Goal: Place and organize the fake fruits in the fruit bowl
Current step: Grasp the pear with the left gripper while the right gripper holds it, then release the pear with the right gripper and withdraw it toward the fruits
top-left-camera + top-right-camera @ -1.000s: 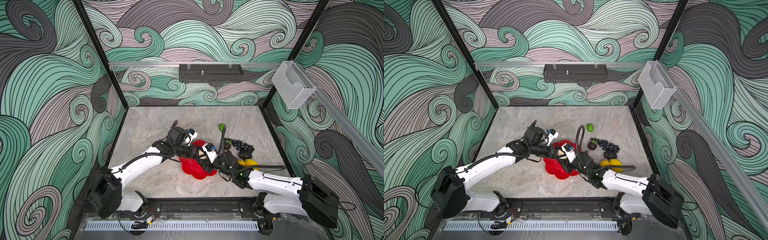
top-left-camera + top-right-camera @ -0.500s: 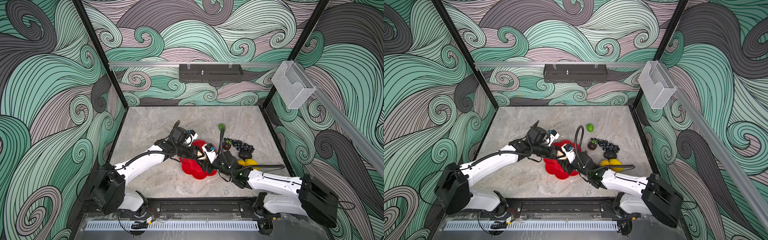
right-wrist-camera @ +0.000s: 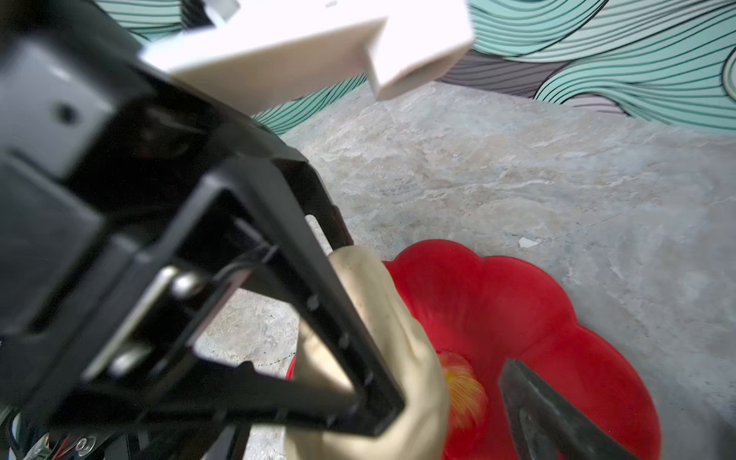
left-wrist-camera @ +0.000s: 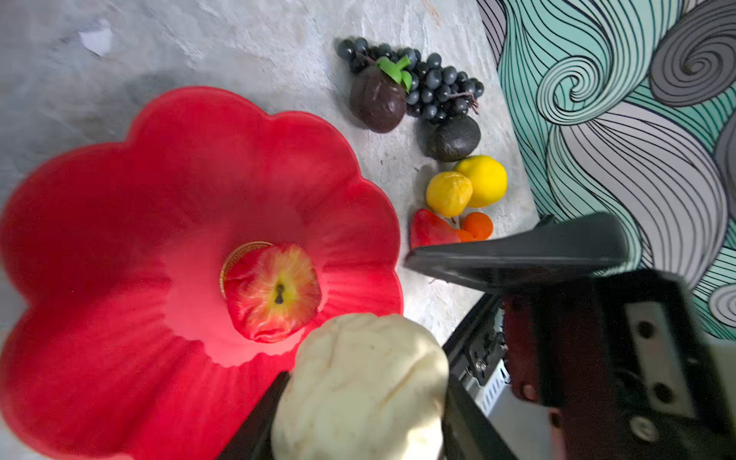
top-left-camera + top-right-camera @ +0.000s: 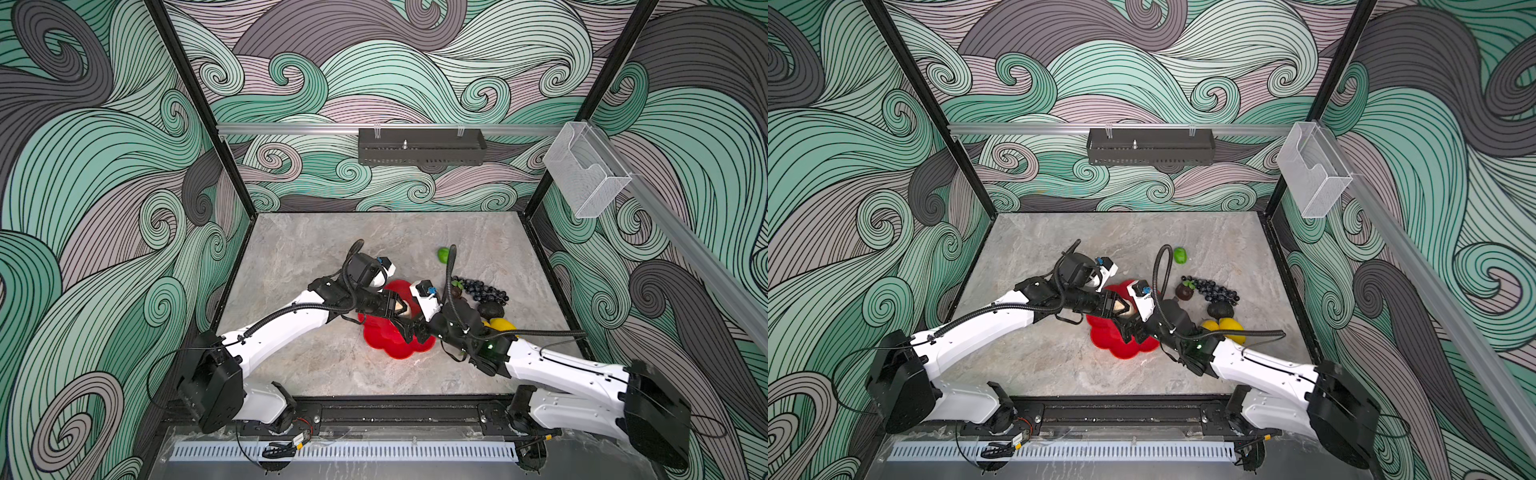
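The red scalloped fruit bowl (image 5: 380, 338) (image 5: 1102, 338) (image 4: 119, 239) (image 3: 557, 318) lies mid-table with a red-yellow apple (image 4: 275, 294) (image 3: 464, 392) at its centre. My left gripper (image 5: 397, 307) (image 4: 358, 398) is shut on the cream piece (image 4: 358, 382) (image 3: 398, 338) (image 5: 1128, 309) above the bowl's rim. My right gripper (image 5: 409, 330) stands open right beside it, one finger (image 3: 533, 406) (image 4: 517, 255) clear of the piece. On the table right of the bowl lie a mangosteen (image 4: 376, 99), grapes (image 4: 434, 79), avocado (image 4: 454, 137), two lemons (image 4: 484, 179), a strawberry (image 4: 430, 231) and a tangerine (image 4: 478, 225).
A green lime (image 5: 444, 254) (image 5: 1179, 254) lies alone behind the bowl. The two arms meet over the bowl with their cables looping above. The fruit cluster sits close to the right wall (image 4: 597, 119).
My left gripper has closed onto the cream piece and my right gripper has opened off it. The left arm has shifted slightly toward the right over the bowl.
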Robot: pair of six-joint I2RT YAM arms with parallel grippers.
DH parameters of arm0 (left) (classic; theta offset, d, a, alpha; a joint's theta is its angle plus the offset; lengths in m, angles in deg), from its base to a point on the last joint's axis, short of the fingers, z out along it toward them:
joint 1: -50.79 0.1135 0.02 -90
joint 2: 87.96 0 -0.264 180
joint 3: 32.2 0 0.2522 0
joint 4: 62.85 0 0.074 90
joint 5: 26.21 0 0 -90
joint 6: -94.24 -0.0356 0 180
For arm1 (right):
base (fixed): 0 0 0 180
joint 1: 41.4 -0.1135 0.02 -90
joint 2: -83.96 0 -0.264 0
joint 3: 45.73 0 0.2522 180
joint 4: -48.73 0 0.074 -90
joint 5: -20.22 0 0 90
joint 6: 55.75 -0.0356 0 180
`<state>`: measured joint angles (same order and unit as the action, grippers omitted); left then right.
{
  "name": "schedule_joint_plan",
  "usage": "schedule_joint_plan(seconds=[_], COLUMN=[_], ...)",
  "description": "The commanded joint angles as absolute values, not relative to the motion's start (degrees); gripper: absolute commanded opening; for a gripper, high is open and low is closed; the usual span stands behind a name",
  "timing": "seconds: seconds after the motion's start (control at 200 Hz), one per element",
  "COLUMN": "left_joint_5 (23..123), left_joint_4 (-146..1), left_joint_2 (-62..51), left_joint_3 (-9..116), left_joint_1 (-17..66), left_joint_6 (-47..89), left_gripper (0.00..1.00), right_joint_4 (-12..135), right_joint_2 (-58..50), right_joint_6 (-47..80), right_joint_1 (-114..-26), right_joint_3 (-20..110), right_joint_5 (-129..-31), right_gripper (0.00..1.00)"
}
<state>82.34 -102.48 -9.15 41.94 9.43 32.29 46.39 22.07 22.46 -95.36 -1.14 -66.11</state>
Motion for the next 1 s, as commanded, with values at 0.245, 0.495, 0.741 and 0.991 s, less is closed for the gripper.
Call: schedule_joint_plan(seconds=[0.245,0.495,0.741,0.991], left_joint_5=[59.26,56.4,59.4,63.99], left_joint_4=[-103.5,-104.69,-106.3,-105.19], left_joint_2=[-7.25,2.61,11.99,17.69], left_joint_3=[46.18,52.69,58.94,61.17], left_joint_1=[9.18,9.31,9.31,9.23], left_joint_6=[30.61,33.26,33.98,32.3], left_gripper=[0.45,0.46,0.46,0.46], right_joint_4=[56.7,53.8,51.07,50.03], right_joint_2=[39.3,43.36,41.38,40.63], right_joint_6=[21.58,18.71,18.26,18.0], right_joint_1=[-89.99,-88.52,-87.89,-87.63], right_joint_3=[-9.12,-16.98,-18.43,-18.79], right_joint_5=[-53.9,-49.32,-48.86,-48.94], right_gripper=[0.99,0.99,0.99,0.99])
